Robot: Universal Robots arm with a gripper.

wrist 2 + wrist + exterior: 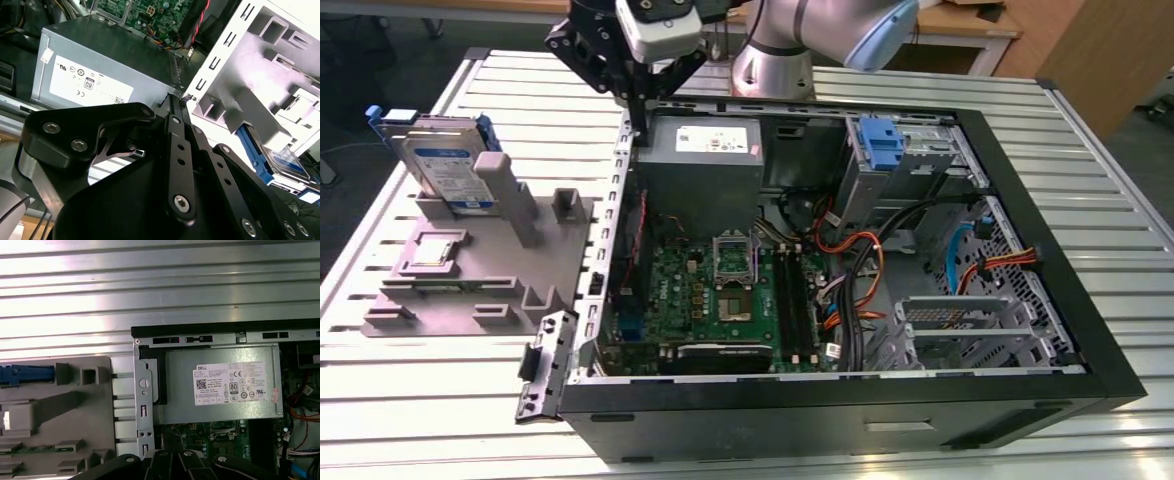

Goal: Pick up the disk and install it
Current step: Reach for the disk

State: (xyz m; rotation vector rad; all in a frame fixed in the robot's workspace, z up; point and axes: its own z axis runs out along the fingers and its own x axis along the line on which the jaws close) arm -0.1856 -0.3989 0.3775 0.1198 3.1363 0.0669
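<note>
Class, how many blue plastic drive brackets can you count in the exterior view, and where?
2. One frames the disk, standing in the grey fixture at the exterior view's left; the other bracket sits inside the computer case. More may be hidden.

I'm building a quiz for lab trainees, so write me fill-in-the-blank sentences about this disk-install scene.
1. The disk stands upright in the grey holder on the exterior view's ___ of the computer case.
2. The gripper, jaws together, holds ___.
3. Inside the open case lies a ___ motherboard.
4. The disk's edge rails are ___.
Missing words: left; nothing; green; blue.
</note>
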